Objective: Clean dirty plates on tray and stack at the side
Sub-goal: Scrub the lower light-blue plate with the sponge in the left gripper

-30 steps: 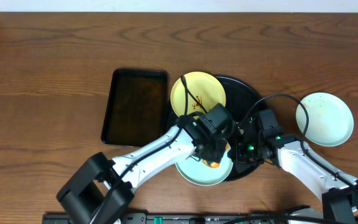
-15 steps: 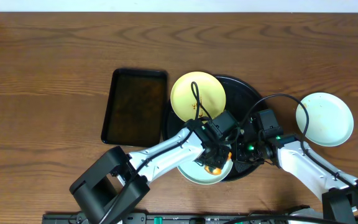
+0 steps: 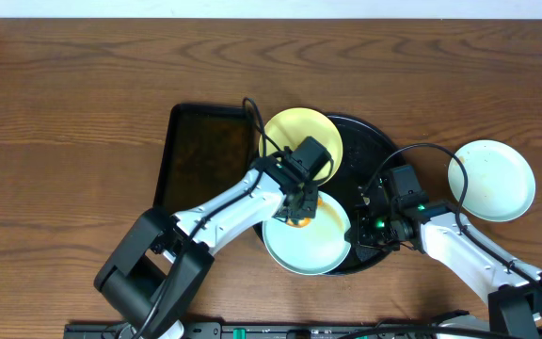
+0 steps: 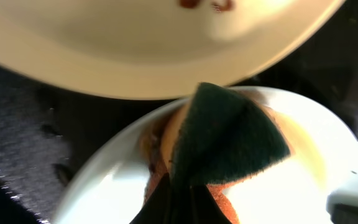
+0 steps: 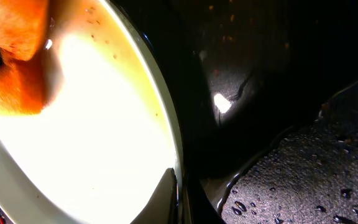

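A pale mint plate (image 3: pixel 309 247) lies at the front of the round black tray (image 3: pixel 374 151). My left gripper (image 3: pixel 301 209) is shut on a teal-and-orange sponge (image 4: pixel 229 134) and presses it onto this plate's far edge. My right gripper (image 5: pixel 175 200) is shut on the same plate's right rim (image 5: pixel 166 130), one finger inside and one outside. Just behind sits a pale yellow plate (image 3: pixel 299 132) with brown smears (image 4: pixel 204 5), partly under the left arm. A second mint plate (image 3: pixel 490 179) lies on the table right of the tray.
A black rectangular tray (image 3: pixel 200 160) lies directly left of the round tray, and the left arm crosses its near right corner. Water drops wet the round tray's floor (image 5: pixel 328 162). Bare wooden table (image 3: pixel 83 113) stretches to the left and back.
The left gripper has dragged the sponge from the mint plate's front right part up and left to its far edge, near the yellow plate. The right gripper has kept still on the rim.
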Motion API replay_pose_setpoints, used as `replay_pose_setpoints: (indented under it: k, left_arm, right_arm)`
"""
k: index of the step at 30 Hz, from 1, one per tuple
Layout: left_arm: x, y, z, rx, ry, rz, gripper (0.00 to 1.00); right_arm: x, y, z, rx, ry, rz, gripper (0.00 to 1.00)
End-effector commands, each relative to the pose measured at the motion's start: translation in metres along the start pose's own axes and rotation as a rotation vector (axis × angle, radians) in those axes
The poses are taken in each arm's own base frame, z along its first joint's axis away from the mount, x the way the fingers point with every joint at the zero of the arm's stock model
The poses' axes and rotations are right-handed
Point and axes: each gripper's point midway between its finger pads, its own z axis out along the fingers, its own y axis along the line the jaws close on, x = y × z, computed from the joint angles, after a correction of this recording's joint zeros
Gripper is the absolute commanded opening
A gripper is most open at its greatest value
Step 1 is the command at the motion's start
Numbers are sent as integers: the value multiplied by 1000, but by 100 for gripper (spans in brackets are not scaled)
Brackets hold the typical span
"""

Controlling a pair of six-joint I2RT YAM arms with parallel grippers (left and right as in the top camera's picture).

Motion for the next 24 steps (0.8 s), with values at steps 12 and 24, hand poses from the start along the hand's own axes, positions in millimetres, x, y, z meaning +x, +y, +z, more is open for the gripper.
replay_pose_setpoints:
  k: [12,24]
  left_arm:
    - [44,-2,3,71,221,65,7]
    - [45,-66,-4,355,193,240,7]
  right_arm:
    - [8,-8,2,40,21,3,1]
    - [8,-8,2,40,21,3,1]
